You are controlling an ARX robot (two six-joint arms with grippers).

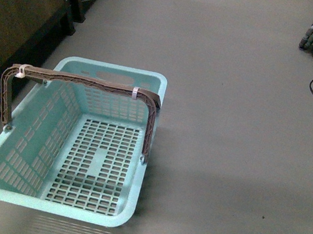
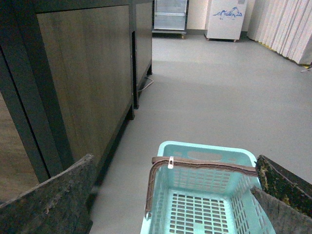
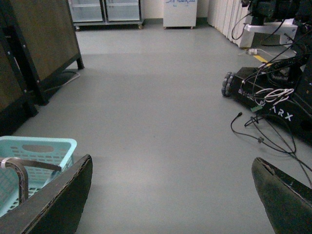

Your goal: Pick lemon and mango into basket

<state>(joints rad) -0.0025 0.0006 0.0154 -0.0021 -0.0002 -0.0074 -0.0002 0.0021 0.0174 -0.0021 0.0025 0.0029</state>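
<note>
The turquoise basket (image 1: 66,145) stands on the grey floor at the lower left of the front view, its brown-grey handle (image 1: 86,82) raised, and nothing lies inside it. It also shows under my left gripper (image 2: 175,195), which hangs open above it with nothing between its fingers. In the right wrist view a corner of the basket (image 3: 34,156) shows beside my right gripper (image 3: 170,195), which is open over bare floor. The lemon and the mango are out of view. Neither arm shows in the front view.
A dark wooden cabinet (image 1: 18,24) on black legs stands close to the basket's left side. A black wheeled robot base (image 3: 273,97) with loose cables (image 3: 258,134) sits on the floor to the right. A white fridge (image 2: 224,19) stands far off.
</note>
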